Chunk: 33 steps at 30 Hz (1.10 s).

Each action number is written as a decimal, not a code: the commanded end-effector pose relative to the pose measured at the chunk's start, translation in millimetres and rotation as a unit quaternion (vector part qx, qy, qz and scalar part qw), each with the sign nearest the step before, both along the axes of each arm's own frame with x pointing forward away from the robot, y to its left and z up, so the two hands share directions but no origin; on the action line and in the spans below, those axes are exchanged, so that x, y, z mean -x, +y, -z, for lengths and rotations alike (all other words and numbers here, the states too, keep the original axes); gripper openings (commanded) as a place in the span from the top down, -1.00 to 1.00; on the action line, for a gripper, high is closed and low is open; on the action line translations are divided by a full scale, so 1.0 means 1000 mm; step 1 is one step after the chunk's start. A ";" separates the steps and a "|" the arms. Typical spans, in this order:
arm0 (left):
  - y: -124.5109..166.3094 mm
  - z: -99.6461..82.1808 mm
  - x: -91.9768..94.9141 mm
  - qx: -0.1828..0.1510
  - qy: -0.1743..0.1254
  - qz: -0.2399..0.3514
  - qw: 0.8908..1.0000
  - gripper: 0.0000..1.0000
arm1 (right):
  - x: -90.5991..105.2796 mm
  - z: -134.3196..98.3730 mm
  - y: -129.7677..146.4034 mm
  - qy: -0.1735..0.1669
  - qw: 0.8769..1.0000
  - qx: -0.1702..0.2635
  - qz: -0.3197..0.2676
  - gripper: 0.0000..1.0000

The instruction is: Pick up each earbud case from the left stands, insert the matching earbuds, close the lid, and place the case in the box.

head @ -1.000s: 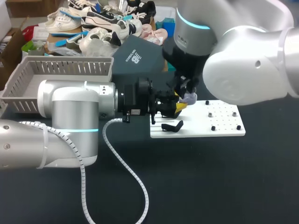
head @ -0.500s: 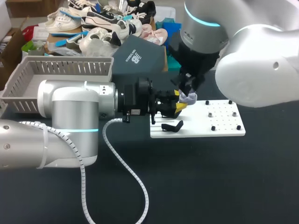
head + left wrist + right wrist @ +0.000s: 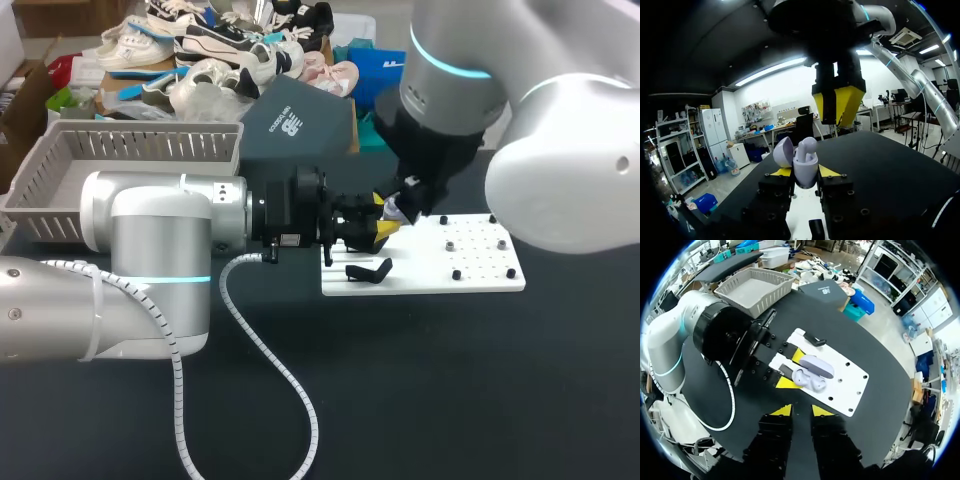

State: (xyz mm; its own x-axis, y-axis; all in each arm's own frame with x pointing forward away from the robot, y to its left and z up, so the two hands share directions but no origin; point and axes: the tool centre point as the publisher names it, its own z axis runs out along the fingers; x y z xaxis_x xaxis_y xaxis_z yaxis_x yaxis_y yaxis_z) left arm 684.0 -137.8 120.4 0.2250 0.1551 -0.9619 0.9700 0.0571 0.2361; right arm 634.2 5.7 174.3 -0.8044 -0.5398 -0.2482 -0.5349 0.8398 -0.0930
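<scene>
My left gripper is shut on the body of a lilac earbud case, holding it upright over the near end of the white plate. The lid stands open and a lilac earbud sticks up out of the case. My right gripper hangs a short way above the case, looking straight down on it. Its yellow tips stand a narrow gap apart with nothing between them. In the head view the case shows between both grippers.
A black stand lies on the white plate beside the left gripper, with small dark pegs farther right. A grey basket stands at the back left, and a dark box sits behind the grippers.
My right arm has shifted to the right, and its fingers have drawn closer together. The left arm and the case have stayed still.
</scene>
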 end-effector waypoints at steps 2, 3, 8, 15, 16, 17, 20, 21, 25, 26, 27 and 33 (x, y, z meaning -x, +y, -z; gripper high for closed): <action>0.000 0.000 0.001 0.001 -0.001 -0.002 1.000 1.00 | -0.006 0.005 0.002 0.006 1.000 -0.001 0.002 0.66; 0.000 0.000 0.001 0.001 -0.001 -0.002 1.000 1.00 | -0.006 0.006 0.002 0.007 1.000 -0.002 0.003 0.66; 0.000 0.000 0.001 0.001 -0.001 -0.002 1.000 1.00 | -0.008 0.007 0.005 0.009 1.000 -0.004 0.002 0.75; 0.000 0.000 0.001 0.001 -0.001 -0.002 1.000 1.00 | -0.011 0.006 0.008 0.009 1.000 -0.004 0.000 0.74; 0.000 0.000 0.001 0.001 -0.001 -0.002 1.000 1.00 | -0.012 0.006 0.008 0.009 1.000 -0.005 0.000 0.74; 0.000 0.000 0.001 0.001 -0.001 -0.002 1.000 1.00 | -0.013 0.006 0.008 0.009 1.000 -0.005 0.000 0.74; 0.000 0.000 0.001 0.001 -0.001 -0.002 1.000 1.00 | -0.015 0.006 0.009 0.009 1.000 -0.005 0.000 0.75; 0.000 0.000 0.001 0.001 -0.001 -0.002 1.000 1.00 | -0.016 0.006 0.009 0.010 1.000 -0.006 -0.001 0.76; 0.000 0.000 0.001 0.001 -0.001 -0.002 1.000 1.00 | -0.019 0.007 0.010 0.011 1.000 -0.006 -0.002 0.80; 0.000 0.000 0.001 0.001 -0.001 -0.002 1.000 1.00 | -0.019 0.007 0.010 0.011 1.000 -0.006 -0.002 0.80; 0.000 0.000 0.001 0.001 -0.001 -0.002 1.000 1.00 | -0.020 0.007 0.010 0.011 1.000 -0.007 -0.002 0.80; 0.000 0.000 0.001 0.001 -0.001 -0.002 1.000 1.00 | -0.022 0.006 0.011 0.009 1.000 -0.008 -0.003 0.80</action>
